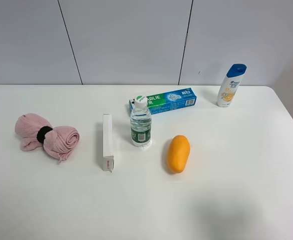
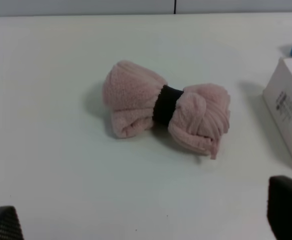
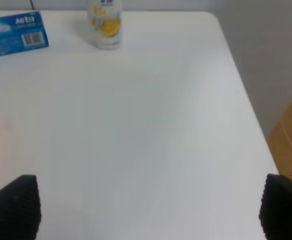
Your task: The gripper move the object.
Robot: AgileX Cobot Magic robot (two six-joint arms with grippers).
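Observation:
The pink fuzzy towel bundle (image 1: 46, 136), cinched by a black band, lies on the white table (image 1: 236, 190) at the far left. It also shows in the left wrist view (image 2: 166, 110). My left gripper (image 2: 146, 222) is open; its dark fingertips (image 2: 287, 207) show at the frame's lower corners, short of the bundle and apart from it. My right gripper (image 3: 148, 207) is open and empty over bare table near the right edge. Neither arm shows in the exterior high view.
A white box (image 1: 107, 142) lies right of the bundle, also in the left wrist view (image 2: 289, 107). A water bottle (image 1: 140, 122), a blue toothpaste box (image 1: 163, 100), an orange fruit (image 1: 178, 153) and a shampoo bottle (image 1: 231, 85) stand further right. The table's right edge (image 3: 245, 95) is close.

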